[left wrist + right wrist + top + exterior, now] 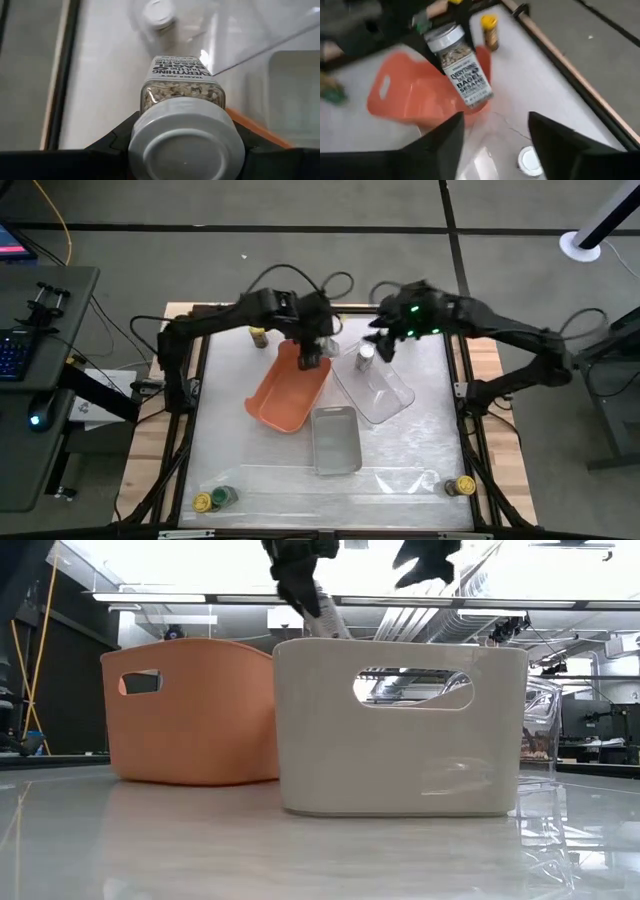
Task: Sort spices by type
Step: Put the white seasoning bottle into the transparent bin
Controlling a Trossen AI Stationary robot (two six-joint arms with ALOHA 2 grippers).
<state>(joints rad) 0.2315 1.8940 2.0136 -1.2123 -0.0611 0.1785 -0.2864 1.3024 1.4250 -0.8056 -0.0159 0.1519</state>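
My left gripper (311,352) is shut on a seasoning jar (461,64) with a silver-white lid, up in the air over the far right corner of the orange tray (287,392), beside the clear tray (385,392). My right gripper (495,135) is open, hovering over the clear tray's far end. Below it a second silver-lidded jar (366,357) stands upright inside that clear tray. A yellow-lidded jar (258,337) stands on the table beyond the orange tray. Two jars (212,499) sit at the near left corner, and one (462,486) at the near right. My left gripper pinches the seasoning jar at its lid end (150,117), one finger on either side just under the silver-white lid (187,147). The fingers come from above. The jar is lifted clear and hangs tilted, its lid uppermost and its base (479,101) pointing down toward the trays.
A grey tray (336,440) lies near the middle of the table, in front of the orange and clear trays; in the low view its wall (400,770) blocks most of what lies behind it. Wooden table edges and a dark frame rail (466,395) run along both sides.
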